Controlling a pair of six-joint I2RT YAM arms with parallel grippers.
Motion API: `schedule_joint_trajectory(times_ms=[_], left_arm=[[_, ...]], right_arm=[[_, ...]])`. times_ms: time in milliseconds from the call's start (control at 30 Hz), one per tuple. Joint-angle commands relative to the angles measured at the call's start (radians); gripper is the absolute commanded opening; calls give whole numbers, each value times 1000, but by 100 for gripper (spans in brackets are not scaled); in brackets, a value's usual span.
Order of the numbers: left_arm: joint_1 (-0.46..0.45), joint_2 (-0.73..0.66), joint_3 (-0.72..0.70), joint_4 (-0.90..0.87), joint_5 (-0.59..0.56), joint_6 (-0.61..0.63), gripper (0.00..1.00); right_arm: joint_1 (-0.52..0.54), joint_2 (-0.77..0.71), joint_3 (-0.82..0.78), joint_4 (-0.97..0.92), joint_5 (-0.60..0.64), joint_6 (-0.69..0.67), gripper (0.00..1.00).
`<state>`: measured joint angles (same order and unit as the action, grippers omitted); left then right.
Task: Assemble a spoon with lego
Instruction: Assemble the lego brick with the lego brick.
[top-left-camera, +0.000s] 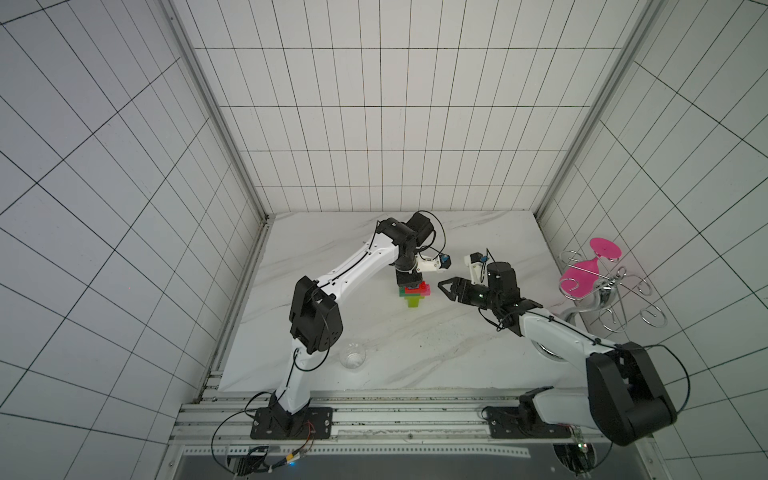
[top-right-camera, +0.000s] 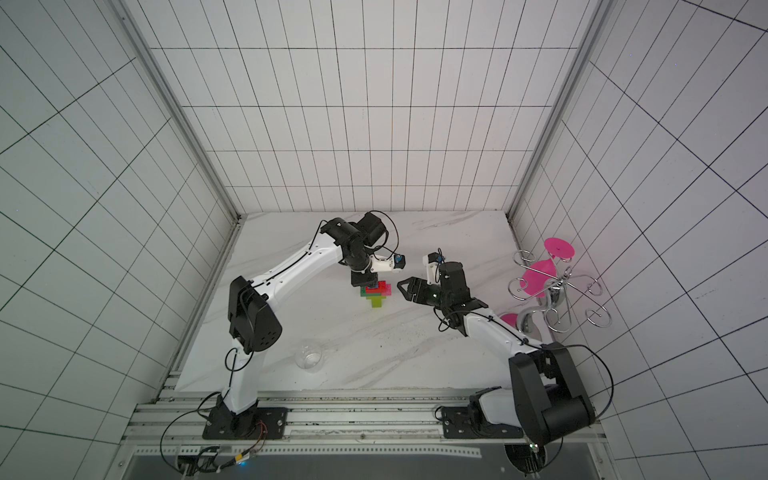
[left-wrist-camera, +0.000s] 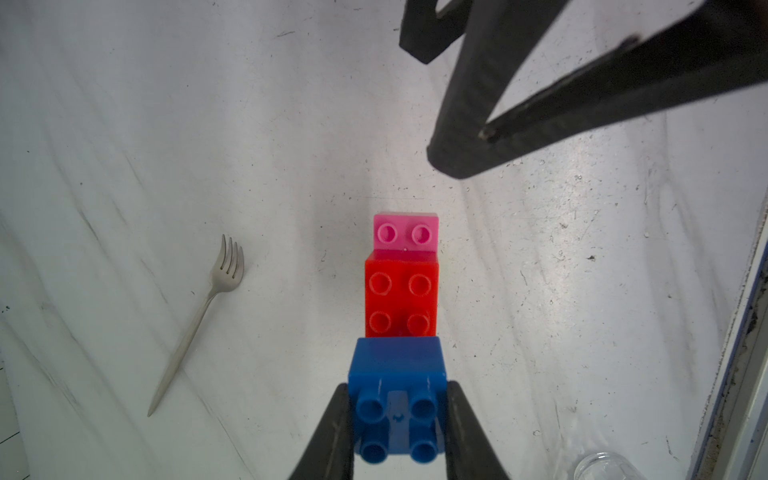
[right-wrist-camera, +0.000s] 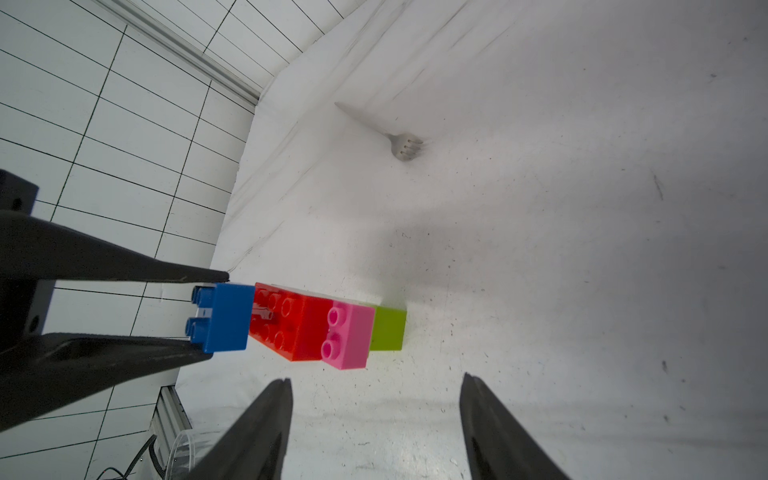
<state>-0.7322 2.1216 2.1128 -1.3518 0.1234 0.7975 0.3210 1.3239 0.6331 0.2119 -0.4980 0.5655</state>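
Judging by the stacked colours, the spoon on the table is taken as nearly finished. The blue brick is gripped against the red brick by the left tool. The right tool is seen half-open and empty nearby. Only seating and release are judged left.

the spoon stands near the centre of the surface, its lime green stem pointing to 6 o'clock in both top views. a dark green brick juts to 9 o'clock. stepped upward are the pink brick, the red brick and the blue brick, which is clamped in the left tool.
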Motion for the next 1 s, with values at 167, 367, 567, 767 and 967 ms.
schedule_joint_trajectory(times_ms=[167,367,567,767,967], left_arm=[[-10,72,65,-29,17,23,21],[-21,96,65,-45,5,46,21],[-22,138,54,-72,-41,52,21],[-24,197,62,-100,-21,57,24],[-24,275,79,-133,1,59,25]], right_arm=[[-3,17,25,-3,-12,-15,67],[-4,18,26,-5,-10,-17,67],[-5,18,26,-5,-13,-16,67],[-4,15,25,-5,-10,-15,67],[-4,12,23,-2,-8,-12,67]])
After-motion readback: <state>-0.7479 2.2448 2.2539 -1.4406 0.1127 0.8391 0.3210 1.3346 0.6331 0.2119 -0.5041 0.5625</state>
